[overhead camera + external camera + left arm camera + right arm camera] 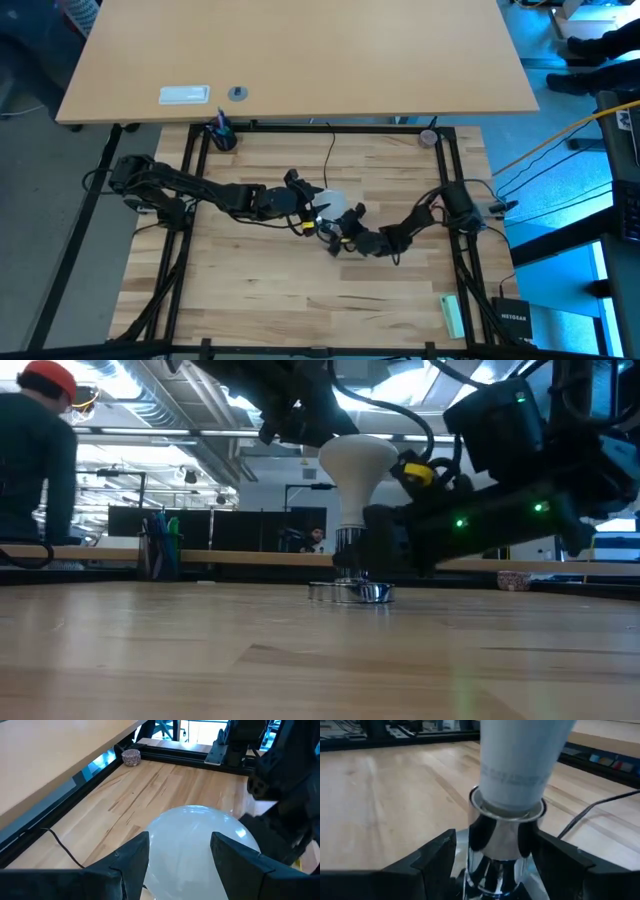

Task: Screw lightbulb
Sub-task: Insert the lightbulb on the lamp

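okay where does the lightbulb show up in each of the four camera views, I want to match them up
High view: the lightbulb is mid-table, between the left gripper and right gripper.
Low view: centre, upright, base in the silver socket.
Left wrist view: white globe between that arm's fingers.
Right wrist view: its neck entering the socket.
Shared landmark: the socket's black cord, also visible in both wrist views.

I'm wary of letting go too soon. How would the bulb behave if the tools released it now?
The bulb stands upright, wide globe on top, narrow neck in the small socket: probably top-heavy and apt to tip. Its smooth globe sits between the left tool, likely slippery. The right tool flanks the shiny socket, which might slide.
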Motion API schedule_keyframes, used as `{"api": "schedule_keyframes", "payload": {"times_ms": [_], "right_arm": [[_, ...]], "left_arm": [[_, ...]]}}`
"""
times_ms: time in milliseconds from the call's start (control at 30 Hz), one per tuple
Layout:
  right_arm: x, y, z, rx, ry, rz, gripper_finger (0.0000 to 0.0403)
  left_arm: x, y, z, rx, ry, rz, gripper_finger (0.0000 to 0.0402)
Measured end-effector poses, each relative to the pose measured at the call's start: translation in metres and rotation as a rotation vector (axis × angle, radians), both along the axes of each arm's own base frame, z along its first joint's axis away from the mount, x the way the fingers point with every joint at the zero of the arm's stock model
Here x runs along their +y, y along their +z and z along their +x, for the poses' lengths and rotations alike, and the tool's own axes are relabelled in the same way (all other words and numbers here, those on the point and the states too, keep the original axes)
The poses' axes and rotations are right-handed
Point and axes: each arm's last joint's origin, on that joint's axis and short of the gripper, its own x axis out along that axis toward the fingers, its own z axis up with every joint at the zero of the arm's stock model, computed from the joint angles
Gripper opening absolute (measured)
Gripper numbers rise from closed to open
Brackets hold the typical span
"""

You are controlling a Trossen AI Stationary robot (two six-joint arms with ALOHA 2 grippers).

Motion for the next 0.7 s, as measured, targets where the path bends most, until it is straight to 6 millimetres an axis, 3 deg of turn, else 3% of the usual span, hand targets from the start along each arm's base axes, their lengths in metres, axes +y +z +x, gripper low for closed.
{"api": "schedule_keyframes", "payload": {"times_ms": [233, 467, 700], "right_arm": [[-0.014, -0.002, 0.009, 0.002, -0.028, 0.003, 0.0252], [-0.014, -0.003, 0.008, -0.004, -0.021, 0.024, 0.0186], [-0.014, -0.003, 0.007, -0.004, -0.03, 0.021, 0.0181]], "left_arm": [[0.0, -0.001, 0.0, 0.0, 0.008, -0.016, 0.0202], [-0.003, 0.0, 0.0, -0.004, 0.002, -0.018, 0.0202], [-0.003, 0.0, 0.0, -0.004, 0.002, -0.019, 0.0202]]}}
